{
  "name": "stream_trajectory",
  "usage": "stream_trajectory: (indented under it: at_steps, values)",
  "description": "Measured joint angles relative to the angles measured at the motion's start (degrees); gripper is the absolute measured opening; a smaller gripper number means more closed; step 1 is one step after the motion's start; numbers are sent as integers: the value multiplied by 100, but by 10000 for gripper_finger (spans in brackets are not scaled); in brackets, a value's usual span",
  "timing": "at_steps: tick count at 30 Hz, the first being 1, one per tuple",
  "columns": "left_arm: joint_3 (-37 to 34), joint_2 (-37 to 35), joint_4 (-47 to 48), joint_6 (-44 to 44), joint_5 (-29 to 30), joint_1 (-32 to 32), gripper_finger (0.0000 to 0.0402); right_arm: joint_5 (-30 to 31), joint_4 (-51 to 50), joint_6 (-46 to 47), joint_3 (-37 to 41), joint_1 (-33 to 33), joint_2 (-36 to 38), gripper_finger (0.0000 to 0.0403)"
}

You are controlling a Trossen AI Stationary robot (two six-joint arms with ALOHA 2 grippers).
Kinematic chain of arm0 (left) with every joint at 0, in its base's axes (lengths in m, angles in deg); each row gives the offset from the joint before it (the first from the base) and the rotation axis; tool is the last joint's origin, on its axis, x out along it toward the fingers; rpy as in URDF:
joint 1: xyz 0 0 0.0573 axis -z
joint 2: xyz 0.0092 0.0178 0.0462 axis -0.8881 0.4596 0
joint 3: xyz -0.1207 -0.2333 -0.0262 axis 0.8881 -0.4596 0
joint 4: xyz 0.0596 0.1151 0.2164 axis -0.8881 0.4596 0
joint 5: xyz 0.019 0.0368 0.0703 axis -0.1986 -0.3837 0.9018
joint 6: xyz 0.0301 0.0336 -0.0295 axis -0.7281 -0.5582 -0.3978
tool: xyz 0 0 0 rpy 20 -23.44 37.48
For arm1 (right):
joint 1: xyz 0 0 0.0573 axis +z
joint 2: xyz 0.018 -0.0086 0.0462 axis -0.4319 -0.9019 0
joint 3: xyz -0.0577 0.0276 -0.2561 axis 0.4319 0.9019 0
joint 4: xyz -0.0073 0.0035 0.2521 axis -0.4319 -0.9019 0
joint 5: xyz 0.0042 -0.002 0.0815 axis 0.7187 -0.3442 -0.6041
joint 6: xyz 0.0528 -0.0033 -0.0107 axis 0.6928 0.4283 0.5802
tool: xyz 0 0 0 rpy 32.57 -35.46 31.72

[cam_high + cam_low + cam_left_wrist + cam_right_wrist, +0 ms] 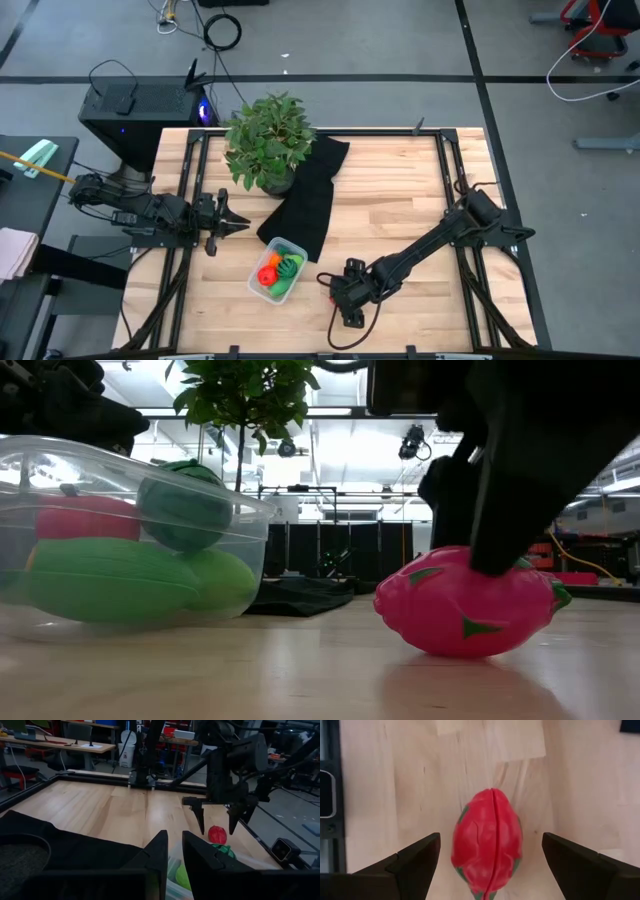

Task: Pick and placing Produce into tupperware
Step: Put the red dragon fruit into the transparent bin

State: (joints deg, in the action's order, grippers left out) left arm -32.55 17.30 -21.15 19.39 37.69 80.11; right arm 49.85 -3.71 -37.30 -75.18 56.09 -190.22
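Pale wooden planks of the table (400, 190) carried the whole scene, with a workshop floor and cables beyond. Down at its near edge the right claw (490, 857) hung spread wide over the last loose piece of produce, a red toy fruit with green leaf tips (487, 842), one finger on either side and neither touching it. Aligned that way, it looked set to descend and close across the fruit's narrow width.

Just to the fruit's left stood the clear tupperware (262, 286), already holding a red piece (267, 274), an orange carrot (274, 262) and green pieces. Being so near, it would need only a short carry. Past it lay the black cloth (305, 195) and the potted plant (267, 140).

By the table's left edge the left claw (238, 224) waited, its fingers parted only narrowly and holding nothing.

From above, the right arm hid nearly all of the fruit. The right wrist view alone showed the gaps on both sides and the fruit's seam running lengthwise between the fingers. The low view showed it resting on the wood with a dark finger right at its top, and a dark green striped toy (185, 510) riding highest in the container. The left wrist view caught the claw from the front, tips on either side of the fruit.
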Motion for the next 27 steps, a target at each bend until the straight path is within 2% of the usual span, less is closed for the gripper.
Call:
stream_trajectory:
  at_steps: [11, 27]
  values:
    - [0, 0, -10, -1, -2, 2, 66, -46, 38, 28, 0, 3, -331, 354]
    - [0, 0, -21, -4, -2, 2, 66, -46, 231, 9, 0, 0, -289, 347]
